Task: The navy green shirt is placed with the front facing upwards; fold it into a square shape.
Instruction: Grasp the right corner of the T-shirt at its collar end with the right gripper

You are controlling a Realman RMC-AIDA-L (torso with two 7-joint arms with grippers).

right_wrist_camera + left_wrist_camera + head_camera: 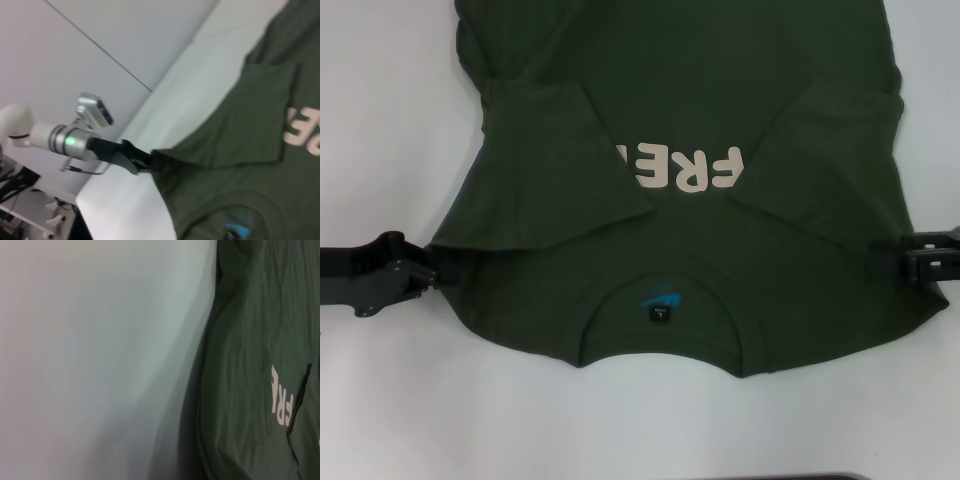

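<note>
The navy green shirt (680,90) lies front up on the white table, collar toward me, with both sleeves folded in over the chest. Its cream lettering (690,168) is partly covered by the left sleeve. A small black neck tag (661,313) shows inside the collar. My left gripper (425,272) is at the left shoulder corner, and in the right wrist view this left gripper (145,162) is shut on the shirt (240,150) edge. My right gripper (910,262) pinches the right shoulder corner. The left wrist view shows the shirt (250,340) side and its lettering (280,400).
White table (380,120) surrounds the shirt on the left, right and near sides. A dark strip (840,476) marks the table's near edge. The right wrist view shows a grey wall (125,30) beyond the table.
</note>
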